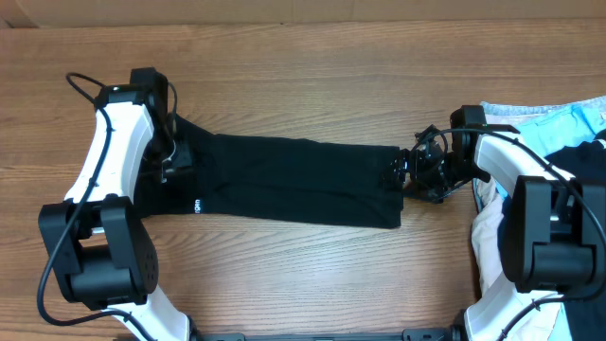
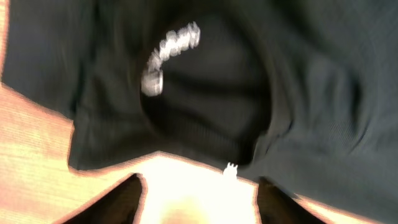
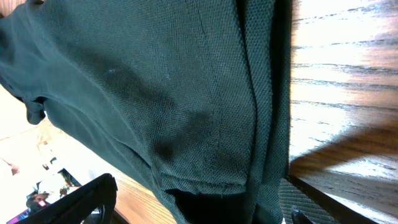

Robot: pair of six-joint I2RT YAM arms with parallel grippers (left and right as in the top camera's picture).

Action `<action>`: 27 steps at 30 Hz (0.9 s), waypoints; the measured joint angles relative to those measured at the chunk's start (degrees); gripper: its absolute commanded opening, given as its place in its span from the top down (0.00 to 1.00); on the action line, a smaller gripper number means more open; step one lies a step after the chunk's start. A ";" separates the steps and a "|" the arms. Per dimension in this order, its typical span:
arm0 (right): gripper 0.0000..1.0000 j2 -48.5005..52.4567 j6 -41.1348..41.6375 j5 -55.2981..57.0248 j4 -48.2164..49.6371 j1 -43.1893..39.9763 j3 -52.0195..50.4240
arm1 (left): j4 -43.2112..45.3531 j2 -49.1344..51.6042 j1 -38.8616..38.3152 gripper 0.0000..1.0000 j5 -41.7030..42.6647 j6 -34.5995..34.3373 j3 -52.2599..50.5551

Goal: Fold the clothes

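One black T-shirt [image 1: 294,180] lies flat on the wooden table [image 1: 312,66], folded into a long narrow band across the middle of it. The band reaches from the left arm's end on one side to the right arm's end on the other. The left wrist view is blurred, but the shirt's small white neck label [image 2: 171,53] shows there inside the dark curve of the neck opening. A tiny white tag [image 2: 231,168] sits on the cloth's edge just below that opening.

The left gripper [image 2: 199,202] is at the neck end of the band. Its two fingers [image 2: 127,199] stand apart at the bottom of its wrist view, with bright bare table between them. The shirt's edge lies just past the tips, and no cloth is between the fingers.

The right gripper [image 3: 199,208] is at the opposite, hem end. Its jaws are spread wide, one finger on each side of the shirt's stitched corner. The cloth lies loose in the gap, and neither finger presses on it.

Beyond the shirt, at the table's right edge, a light-blue garment [image 1: 568,121] lies bunched with another black garment [image 1: 585,156]. A white cloth [image 1: 488,232] lies just beside the right arm. A black cable [image 1: 80,85] loops off the left arm near the table's left edge.
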 measured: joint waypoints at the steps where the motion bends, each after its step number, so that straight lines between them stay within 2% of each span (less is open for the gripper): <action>1: 0.13 0.00 0.02 0.00 0.02 0.00 0.00 | 1.86 0.00 0.00 0.60 -0.09 0.20 0.00; 2: 0.13 0.00 0.04 0.00 0.02 0.02 -0.02 | 3.32 0.00 0.00 0.51 -0.09 0.26 -0.02; 4: 0.13 0.00 0.02 0.02 0.00 0.02 -0.02 | 6.86 0.00 0.00 0.01 -0.20 0.59 -0.44; 8: 0.13 0.00 0.04 0.00 -0.37 0.02 -0.02 | 13.66 0.00 0.00 0.00 -0.13 0.42 -3.85; 10: 0.12 0.00 0.04 0.00 -0.39 0.02 -0.02 | 15.96 0.00 0.00 0.19 1.01 0.44 -6.05; 12: 0.12 0.00 0.04 0.02 -0.37 0.02 -0.02 | 16.63 0.00 0.00 0.27 3.61 0.90 -8.20; 15: 0.11 0.00 0.04 0.00 -0.35 0.02 -0.02 | 16.52 0.00 0.00 0.80 7.76 1.16 -10.47; 17: 0.10 0.00 0.02 0.02 -0.39 0.02 -0.02 | 16.20 0.00 0.00 0.96 9.29 1.40 -10.88; 24: 0.10 0.00 0.02 0.00 -0.39 0.02 -0.02 | 15.52 0.00 0.00 0.96 11.47 1.77 -10.91; 27: 0.10 0.00 0.02 0.00 -0.44 0.00 -0.02 | 11.91 0.00 0.00 0.96 11.74 1.77 -10.84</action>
